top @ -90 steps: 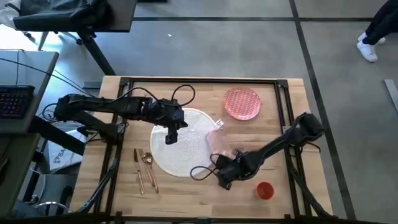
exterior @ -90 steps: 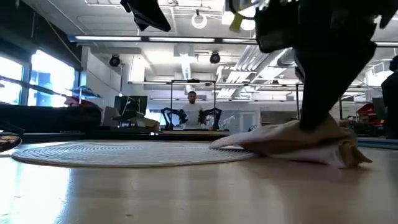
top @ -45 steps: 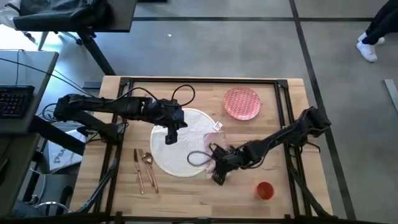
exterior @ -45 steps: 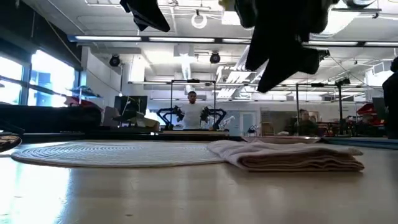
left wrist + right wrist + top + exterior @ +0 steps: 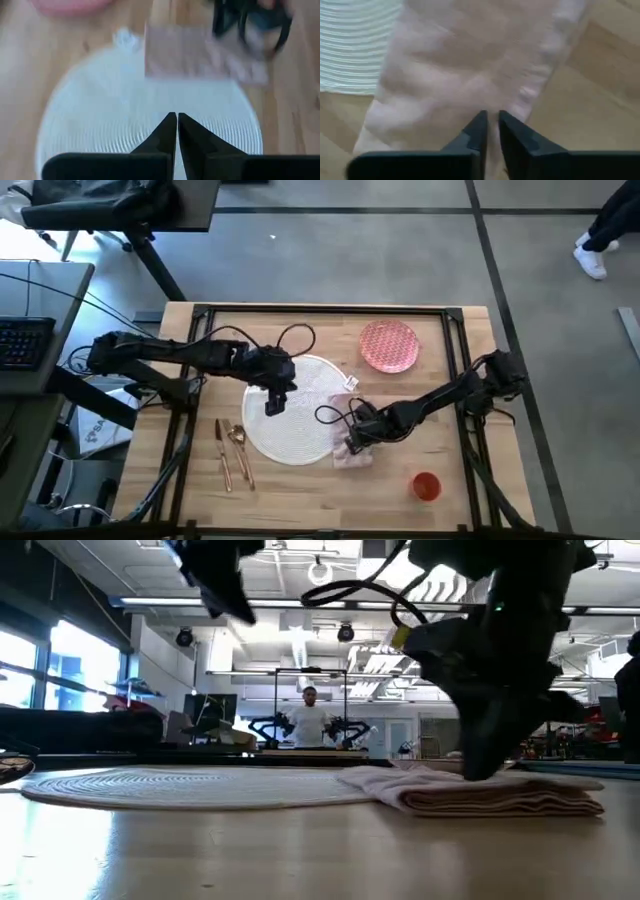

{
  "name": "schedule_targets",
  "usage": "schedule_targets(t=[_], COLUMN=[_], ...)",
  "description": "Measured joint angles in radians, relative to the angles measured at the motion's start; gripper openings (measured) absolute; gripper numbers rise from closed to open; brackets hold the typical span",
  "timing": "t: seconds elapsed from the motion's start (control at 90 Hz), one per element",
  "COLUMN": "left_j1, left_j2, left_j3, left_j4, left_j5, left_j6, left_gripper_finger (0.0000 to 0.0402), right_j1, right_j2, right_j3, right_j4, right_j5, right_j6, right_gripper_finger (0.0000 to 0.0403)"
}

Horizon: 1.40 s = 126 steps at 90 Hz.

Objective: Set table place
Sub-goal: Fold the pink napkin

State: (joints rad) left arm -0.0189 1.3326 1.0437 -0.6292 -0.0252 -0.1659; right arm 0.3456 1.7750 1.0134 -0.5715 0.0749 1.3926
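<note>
Down comes the right gripper (image 5: 352, 444) again, back onto the pale pink napkin (image 5: 352, 448) it had lifted clear of half a second ago! Beneath everything, the table (image 5: 440, 385); on it the large white placemat (image 5: 295, 415), its rim just under the napkin's near edge. Left gripper (image 5: 272, 404) hangs over that placemat, fingers pressed together on nothing. Beyond the right arm sits the pink plate (image 5: 388, 345); in front of its wrist, the orange cup (image 5: 426, 485). Gold cutlery (image 5: 232, 452) lies beside the white placemat on the left side. Right fingers (image 5: 476, 132) look nearly closed, tips against the cloth. Soft, light, floppy stuff, I'd say: pinch a folded edge through all layers, or it unfolds.
</note>
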Motion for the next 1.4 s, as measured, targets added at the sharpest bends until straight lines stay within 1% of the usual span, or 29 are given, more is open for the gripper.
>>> schedule_targets(t=[0.044, 0.133, 0.2, 0.289, 0.4, 0.456, 0.544, 0.644, 0.822, 0.944, 1.044, 1.189, 1.333, 1.4], left_j1=[0.0, 0.0, 0.0, 0.0, 0.0, 0.0, -0.001, 0.0, 0.008, 0.008, 0.008, 0.019, 0.048, 0.061], left_j2=[0.001, 0.001, 0.001, 0.001, 0.004, 0.009, 0.036, 0.097, 0.245, 0.285, 0.278, 0.242, 0.214, 0.205], left_j3=[-0.039, -0.118, -0.174, -0.244, -0.324, -0.359, -0.4, -0.422, -0.425, -0.415, -0.414, -0.418, -0.419, -0.42], left_j4=[0.004, 0.027, 0.068, 0.145, 0.308, 0.403, 0.536, 0.607, 0.591, 0.547, 0.504, 0.423, 0.347, 0.332], left_j5=[0.003, 0.003, 0.005, 0.019, 0.071, 0.103, 0.119, 0.117, 0.111, 0.118, 0.117, 0.099, 0.071, 0.068], left_j6=[-0.017, -0.052, -0.077, -0.102, -0.142, -0.169, -0.199, -0.199, -0.196, -0.194, -0.148, -0.072, -0.013, 0.017], left_gripper_finger=[0.0, 0.0, 0.0, 0.0, 0.0, 0.0, 0.0, 0.0, 0.0, 0.0, 0.0, 0.0, 0.0, 0.0], right_j1=[0.007, 0.025, 0.042, 0.056, 0.053, 0.041, 0.019, -0.009, -0.059, -0.091, -0.113, -0.126, -0.124, -0.124], right_j2=[-0.003, -0.019, -0.039, -0.099, -0.139, -0.14, -0.117, -0.09, -0.061, -0.053, -0.054, -0.07, -0.117, -0.151], right_j3=[-0.001, -0.001, -0.005, -0.001, 0.0, 0.0, 0.0, -0.002, -0.001, -0.022, -0.069, -0.131, -0.166, -0.183], right_j4=[-0.053, -0.194, -0.248, -0.202, -0.15, -0.159, -0.176, -0.178, -0.196, -0.209, -0.193, -0.186, -0.263, -0.305], right_j5=[-0.025, -0.092, -0.103, -0.04, 0.049, 0.058, 0.055, 0.055, 0.05, 0.031, -0.005, -0.066, -0.078, -0.072], right_j6=[0.045, 0.179, 0.24, 0.249, 0.249, 0.25, 0.249, 0.239, 0.205, 0.205, 0.231, 0.316, 0.435, 0.456], right_gripper_finger=[0.0004, 0.0009, 0.0011, 0.0011, 0.0011, 0.0011, 0.0011, 0.0011, 0.0011, 0.0011, 0.0011, 0.0011, 0.0011, 0.0011])
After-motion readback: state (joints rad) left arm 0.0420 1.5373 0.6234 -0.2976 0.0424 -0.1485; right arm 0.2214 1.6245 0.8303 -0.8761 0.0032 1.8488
